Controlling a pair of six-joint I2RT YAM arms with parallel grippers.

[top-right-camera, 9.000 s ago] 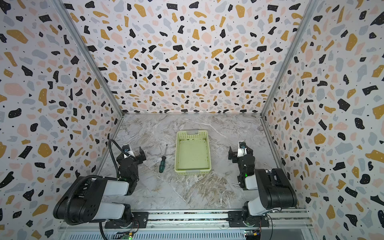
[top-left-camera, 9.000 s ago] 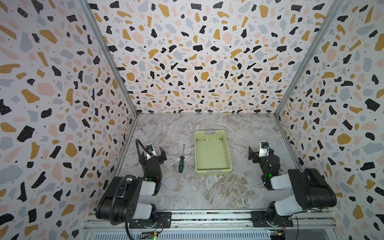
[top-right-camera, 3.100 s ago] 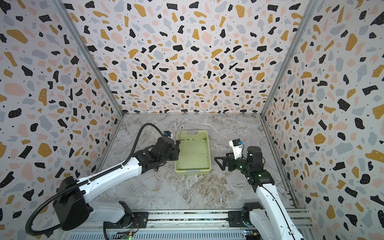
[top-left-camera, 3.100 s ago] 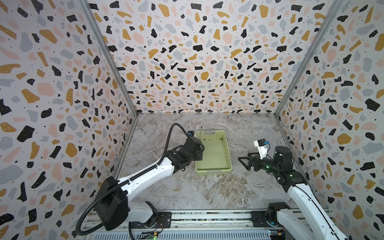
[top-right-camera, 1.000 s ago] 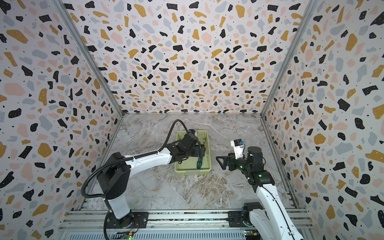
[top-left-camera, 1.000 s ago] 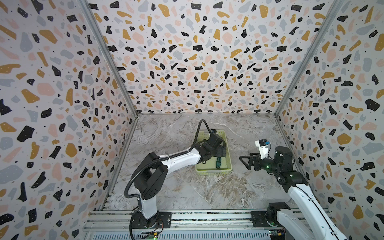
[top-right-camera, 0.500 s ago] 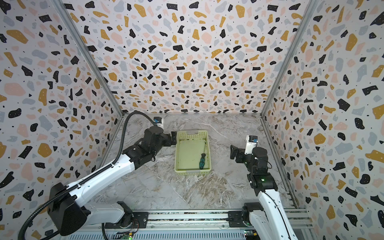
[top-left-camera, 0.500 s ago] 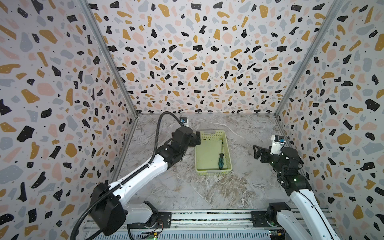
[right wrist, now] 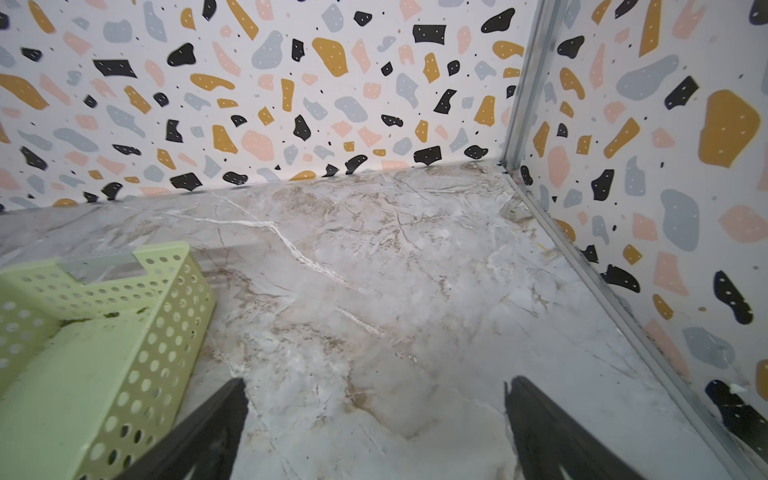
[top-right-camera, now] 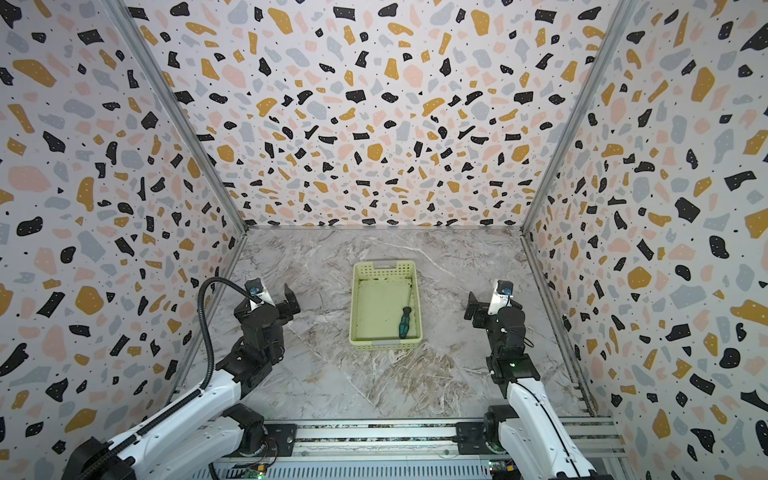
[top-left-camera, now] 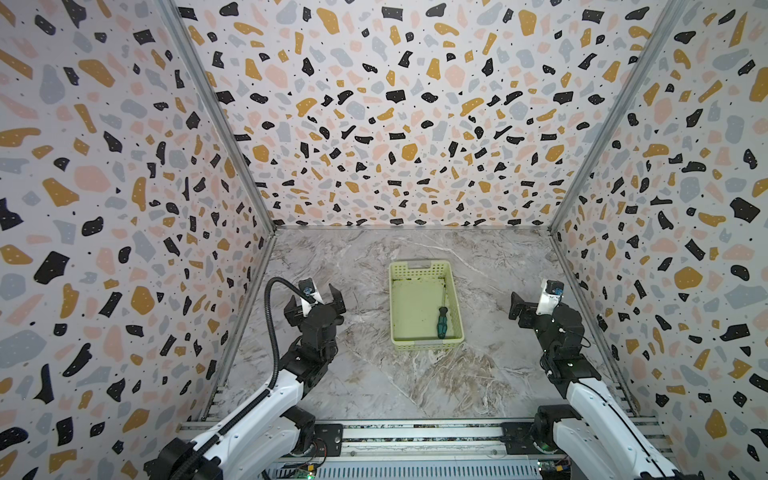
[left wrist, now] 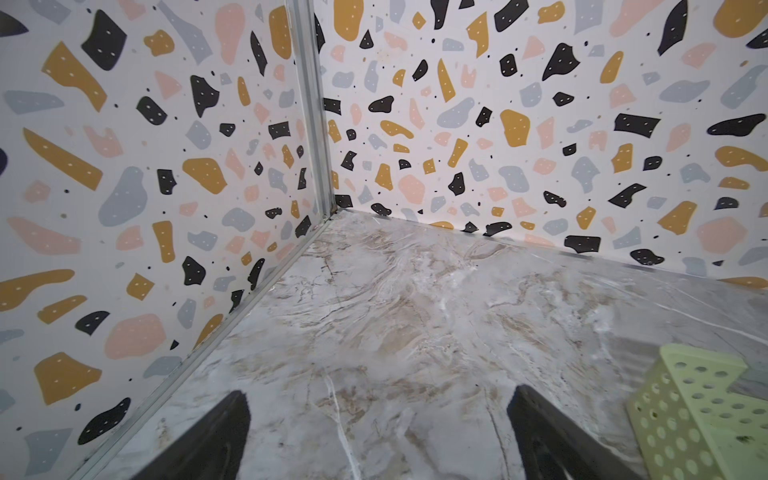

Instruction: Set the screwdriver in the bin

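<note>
Screwdriver (top-left-camera: 441, 322) is lying inside the bin (top-left-camera: 419, 268), along its right wall toward the lower right corner, mid-frame in both top views. Left gripper (left wrist: 378, 390), reaching over the bin a second ago, is now sitting pulled back at lower left, so the placing is looking done. It and the right gripper (right wrist: 374, 379) are gaping wide, gripping nothing

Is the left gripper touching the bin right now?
Apart. In both top views, bare tabletop lies between the left gripper and the bin.
</note>
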